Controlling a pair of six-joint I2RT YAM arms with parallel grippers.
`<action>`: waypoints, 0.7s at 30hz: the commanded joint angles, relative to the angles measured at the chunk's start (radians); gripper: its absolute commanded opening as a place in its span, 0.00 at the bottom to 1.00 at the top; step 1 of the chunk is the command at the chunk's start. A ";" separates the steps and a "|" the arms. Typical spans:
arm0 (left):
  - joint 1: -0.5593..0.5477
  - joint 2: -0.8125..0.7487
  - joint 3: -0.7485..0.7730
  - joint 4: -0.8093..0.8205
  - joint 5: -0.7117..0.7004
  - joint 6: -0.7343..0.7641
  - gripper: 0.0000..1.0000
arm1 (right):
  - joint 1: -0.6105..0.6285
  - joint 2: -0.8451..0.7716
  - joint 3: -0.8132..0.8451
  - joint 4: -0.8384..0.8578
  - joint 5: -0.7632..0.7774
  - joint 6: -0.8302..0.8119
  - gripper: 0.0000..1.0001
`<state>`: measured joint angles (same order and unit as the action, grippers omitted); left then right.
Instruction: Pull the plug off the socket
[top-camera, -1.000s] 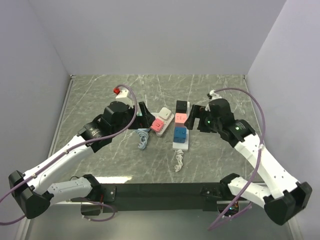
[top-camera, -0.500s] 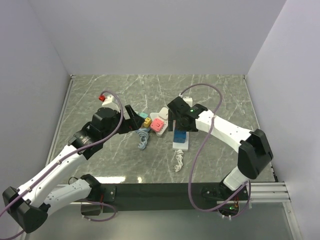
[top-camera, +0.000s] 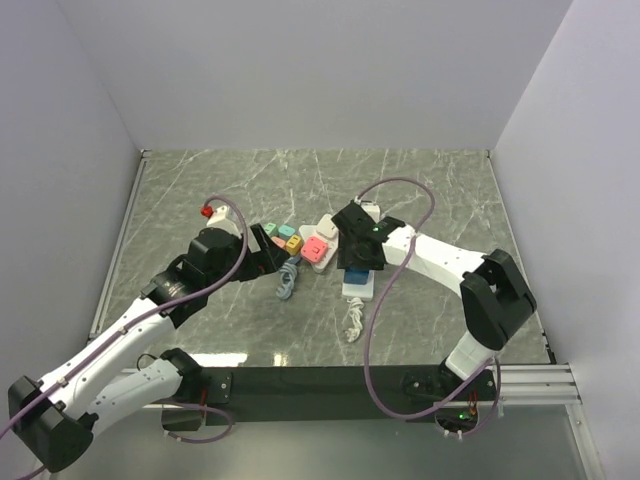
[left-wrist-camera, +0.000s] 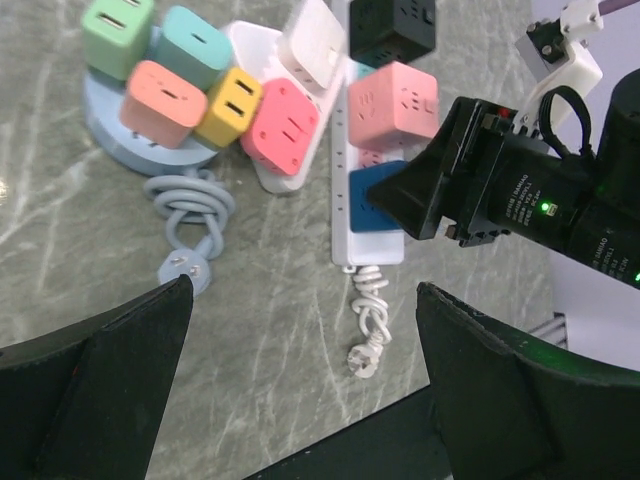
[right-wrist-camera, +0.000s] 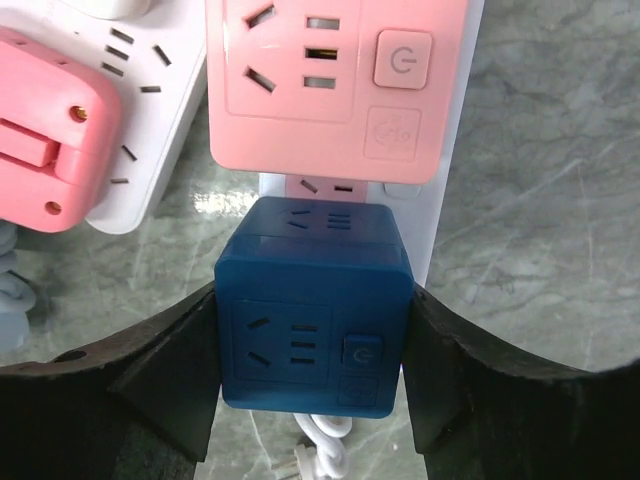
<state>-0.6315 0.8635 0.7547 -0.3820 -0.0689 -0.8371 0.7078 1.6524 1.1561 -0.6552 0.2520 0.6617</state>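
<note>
A blue cube plug (right-wrist-camera: 313, 305) sits in the white power strip (right-wrist-camera: 455, 150), below a pink cube plug (right-wrist-camera: 335, 85). My right gripper (right-wrist-camera: 313, 345) is shut on the blue cube, one finger against each side. In the top view the right gripper (top-camera: 360, 262) covers most of the blue cube on the strip (top-camera: 357, 290). My left gripper (top-camera: 268, 250) is open and empty, hovering left of the strip. In the left wrist view the left gripper (left-wrist-camera: 302, 330) is wide open above the table, and the blue cube (left-wrist-camera: 372, 200) shows beside the right gripper's black body.
A black cube plug (left-wrist-camera: 392, 28) sits at the strip's far end. A second white strip carries a pink plug (left-wrist-camera: 286, 127). A round blue-grey hub (left-wrist-camera: 110, 125) holds several coloured cubes. Its coiled cord (left-wrist-camera: 190, 225) and the strip's white cord (left-wrist-camera: 370, 320) lie on the table.
My right gripper has swung in from the right over the strip and closed round the blue cube. My left gripper has drawn back a little, left and nearer.
</note>
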 joint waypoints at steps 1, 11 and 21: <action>0.003 0.023 -0.026 0.112 0.084 -0.026 0.99 | -0.002 -0.034 -0.104 0.175 -0.164 -0.002 0.00; -0.036 0.270 -0.086 0.374 0.293 -0.050 0.99 | -0.188 -0.270 -0.418 0.474 -0.717 -0.154 0.00; -0.089 0.526 -0.014 0.474 0.215 -0.057 0.98 | -0.203 -0.243 -0.435 0.551 -0.835 -0.093 0.00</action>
<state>-0.7170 1.3781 0.6922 0.0132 0.1825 -0.8806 0.4965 1.3933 0.7441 -0.1383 -0.4480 0.5419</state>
